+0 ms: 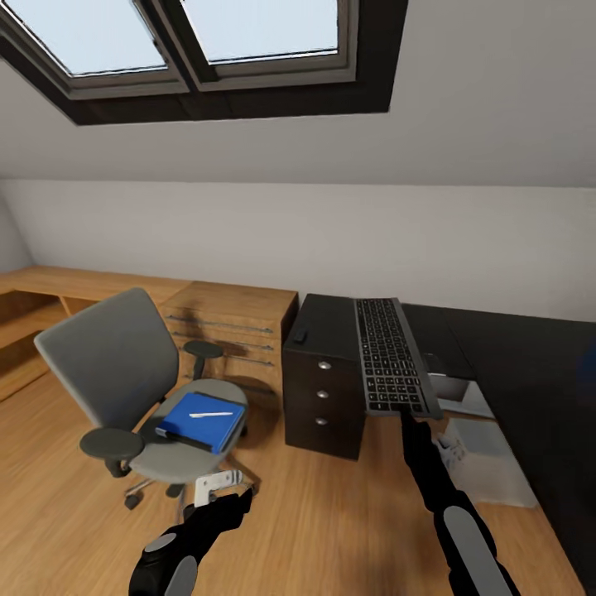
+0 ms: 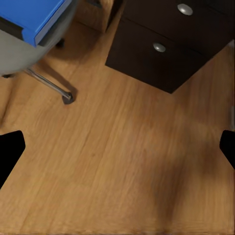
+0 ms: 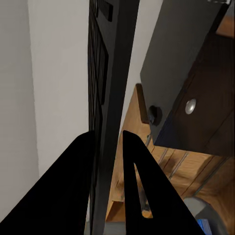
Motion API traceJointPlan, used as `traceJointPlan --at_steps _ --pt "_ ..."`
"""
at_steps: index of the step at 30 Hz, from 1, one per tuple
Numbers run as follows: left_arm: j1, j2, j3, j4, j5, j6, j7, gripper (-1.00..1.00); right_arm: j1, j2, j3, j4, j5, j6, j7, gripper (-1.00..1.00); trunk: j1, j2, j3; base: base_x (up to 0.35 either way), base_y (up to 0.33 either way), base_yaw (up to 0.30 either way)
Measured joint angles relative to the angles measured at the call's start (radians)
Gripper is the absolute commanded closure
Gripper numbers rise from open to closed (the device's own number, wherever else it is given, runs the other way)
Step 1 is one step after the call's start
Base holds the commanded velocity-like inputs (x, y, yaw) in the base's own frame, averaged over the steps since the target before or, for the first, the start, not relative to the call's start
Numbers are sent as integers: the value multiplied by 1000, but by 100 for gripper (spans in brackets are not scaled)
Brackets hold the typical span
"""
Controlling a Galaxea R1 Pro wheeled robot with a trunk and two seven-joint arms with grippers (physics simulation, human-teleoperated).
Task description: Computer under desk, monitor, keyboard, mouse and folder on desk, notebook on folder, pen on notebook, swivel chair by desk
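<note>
the swivel chair (image 1: 124,372) stands left of the desk (image 1: 513,364); the folder (image 1: 203,420) lies on its seat, the pen (image 1: 210,414) on top.

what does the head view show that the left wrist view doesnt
Head view alone: the right claw shut on the keyboard, held over the desk; the white pen on the blue folder; the skylight; the oak dresser.
Left wrist view alone: a close look at the chair's chrome base leg.
Both: the swivel chair, the folder, the black drawer unit, the wood floor.
</note>
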Motion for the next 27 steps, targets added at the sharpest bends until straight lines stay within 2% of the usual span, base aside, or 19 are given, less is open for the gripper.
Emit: traceJointPlan --at_steps 7,11,19,27 --pt "0 0 0 0 0 0 0 -100 0 0 -3 0 0 0 -2 100 -27 49 22 -338 -80 -259" --pt "0 0 1 0 1 0 0 -100 0 0 -18 0 0 0 -2 100 -27 49 22 -180 -53 -264" --pt "0 4 5 0 0 -6 -1 -100 0 0 -23 0 0 0 -2 100 -28 49 22 -33 -13 -251" --pt "0 8 9 1 -2 -8 0 -100 0 -1 -24 9 -2 4 -1 100 -27 49 22 -203 -195 -32"
